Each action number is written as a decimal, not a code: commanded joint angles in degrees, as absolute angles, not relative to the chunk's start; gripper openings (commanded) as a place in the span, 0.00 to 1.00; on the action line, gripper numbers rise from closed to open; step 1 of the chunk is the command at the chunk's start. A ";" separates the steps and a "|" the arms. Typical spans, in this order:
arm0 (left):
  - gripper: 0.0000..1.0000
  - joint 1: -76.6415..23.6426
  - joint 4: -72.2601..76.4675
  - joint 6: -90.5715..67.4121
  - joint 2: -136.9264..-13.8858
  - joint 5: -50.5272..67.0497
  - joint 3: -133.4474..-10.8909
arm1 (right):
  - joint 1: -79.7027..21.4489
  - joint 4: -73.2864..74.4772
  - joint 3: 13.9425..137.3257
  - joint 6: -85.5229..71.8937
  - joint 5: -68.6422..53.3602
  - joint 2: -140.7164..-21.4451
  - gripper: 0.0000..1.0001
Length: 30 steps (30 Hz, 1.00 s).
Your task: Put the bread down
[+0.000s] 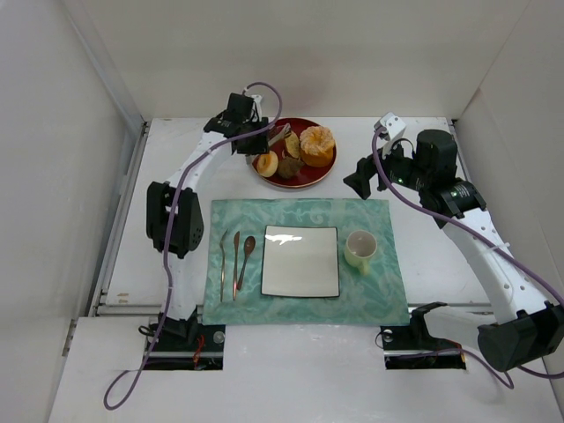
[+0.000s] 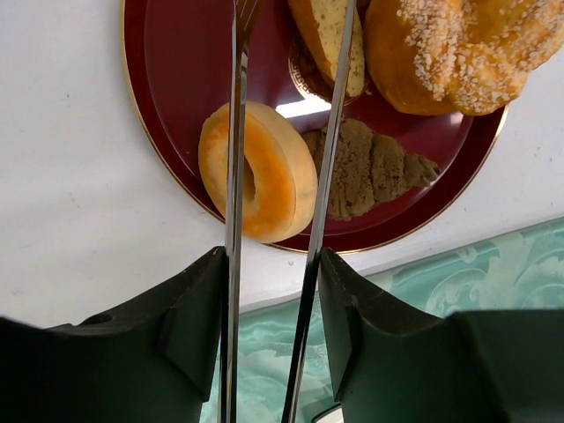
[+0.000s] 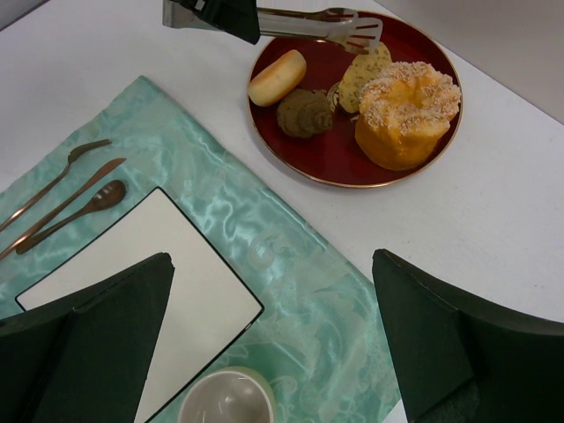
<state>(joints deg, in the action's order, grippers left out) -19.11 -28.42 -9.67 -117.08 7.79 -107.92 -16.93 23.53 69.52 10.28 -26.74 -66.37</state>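
The bread, a small speckled tan oval, lies on the red plate between the big sesame loaf and the dark brown lump. It also shows in the left wrist view, bread, and from above, bread. My left gripper is shut on metal tongs. The tongs' arms stand apart and reach over the plate, their tips just beside the bread's far end. My right gripper hangs open and holds nothing above the placemat's right part.
A round golden-orange bun sits at the plate's left front. On the teal placemat are a white square plate, a pale green cup and three copper utensils. White walls enclose the table.
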 commanded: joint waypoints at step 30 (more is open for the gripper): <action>0.26 -19.07 -37.79 -6.77 -126.39 10.99 -121.90 | -16.61 21.18 69.87 9.93 -25.93 -64.42 1.00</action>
